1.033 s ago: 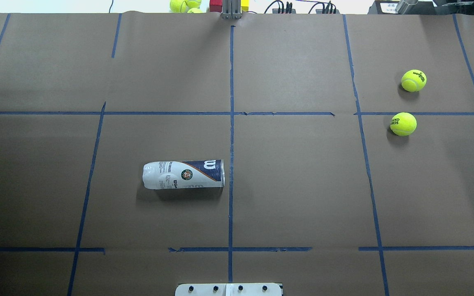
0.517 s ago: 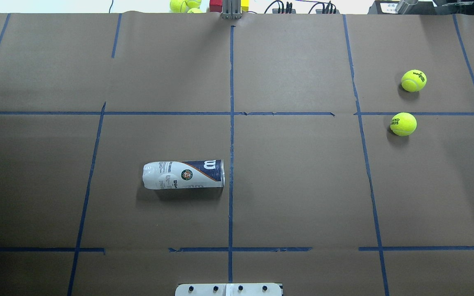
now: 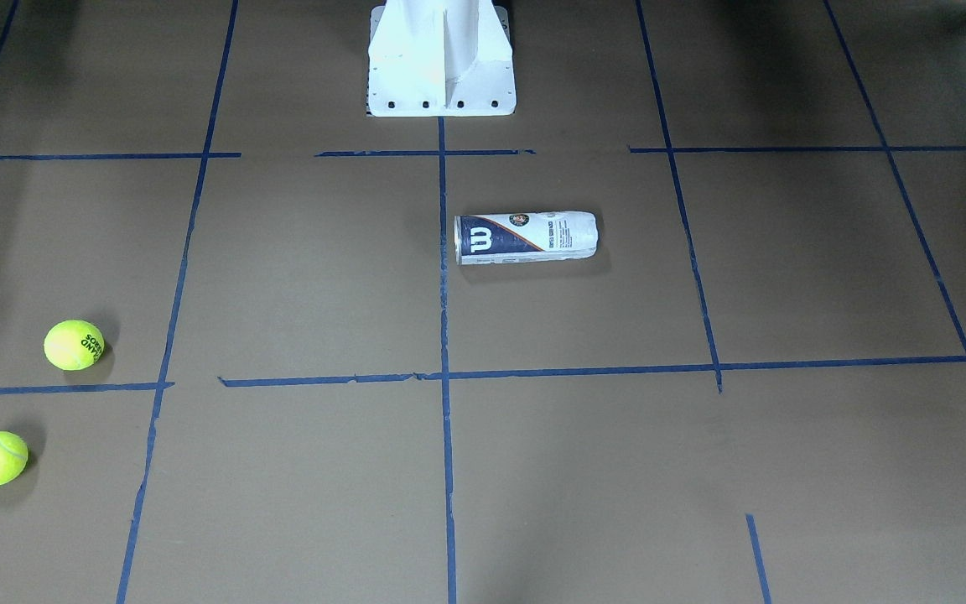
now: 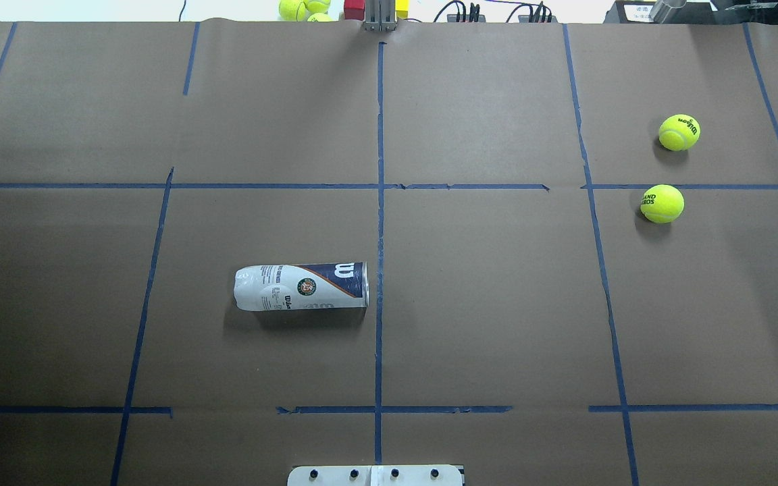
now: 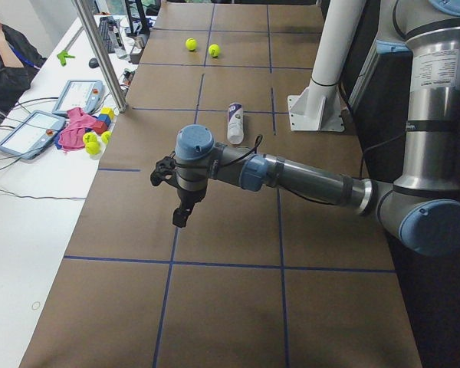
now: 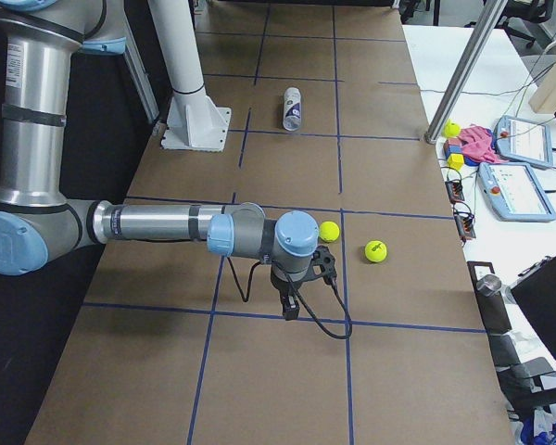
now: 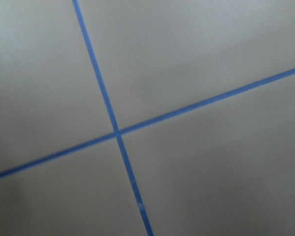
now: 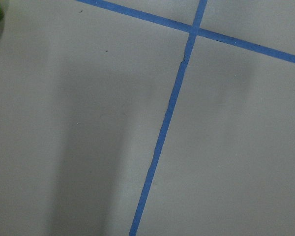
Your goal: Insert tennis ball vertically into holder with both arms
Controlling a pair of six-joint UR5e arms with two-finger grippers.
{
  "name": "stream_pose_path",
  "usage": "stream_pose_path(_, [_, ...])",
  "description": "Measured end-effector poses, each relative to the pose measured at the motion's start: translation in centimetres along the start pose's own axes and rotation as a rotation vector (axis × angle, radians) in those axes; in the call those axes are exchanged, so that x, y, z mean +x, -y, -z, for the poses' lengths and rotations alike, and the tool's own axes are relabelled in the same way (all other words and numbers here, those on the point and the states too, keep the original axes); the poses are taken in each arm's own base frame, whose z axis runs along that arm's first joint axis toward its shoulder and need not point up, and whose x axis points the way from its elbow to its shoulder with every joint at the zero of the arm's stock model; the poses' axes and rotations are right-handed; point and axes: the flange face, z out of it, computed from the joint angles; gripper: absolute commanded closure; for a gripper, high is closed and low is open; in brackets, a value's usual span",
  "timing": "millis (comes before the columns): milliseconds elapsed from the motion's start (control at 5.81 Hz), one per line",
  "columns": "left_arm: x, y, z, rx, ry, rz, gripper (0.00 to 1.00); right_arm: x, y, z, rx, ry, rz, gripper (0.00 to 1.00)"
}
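The holder (image 4: 301, 286) lies on its side on the brown paper, left of the centre tape line, with its open end toward that line; it also shows as the holder (image 3: 525, 237). Two tennis balls (image 4: 679, 132) (image 4: 662, 204) rest far to the right. My left gripper (image 5: 181, 221) hangs over the table's left end, far from the holder (image 5: 234, 123). My right gripper (image 6: 290, 311) hovers close to the nearer tennis ball (image 6: 329, 231). Both grippers show only in the side views, so I cannot tell whether they are open or shut. The wrist views show only paper, tape and, in the right one, the edge of a tennis ball.
The white pedestal base (image 3: 441, 59) stands at the robot's edge. More tennis balls (image 4: 301, 8) and coloured blocks (image 4: 354, 8) lie past the far edge. A metal post (image 5: 100, 54), tablets (image 5: 27, 132) and a seated person (image 5: 0, 54) are on the operators' side.
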Motion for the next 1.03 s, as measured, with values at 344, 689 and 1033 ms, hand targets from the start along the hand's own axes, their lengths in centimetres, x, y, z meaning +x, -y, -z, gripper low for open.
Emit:
stream_pose_path(344, [8.5,7.0,-1.5,0.082,-0.067,-0.254,0.0,0.0,0.0,0.0,0.0,0.0,0.0,0.0])
stream_pose_path(689, [20.0,14.5,-3.2,0.125,-0.171,-0.465,0.0,0.0,0.0,0.0,0.0,0.0,0.0,0.0])
stream_pose_path(1033, [32.7,18.4,-6.5,0.146,-0.195,-0.651,0.0,0.0,0.0,0.0,0.0,0.0,0.0,0.0])
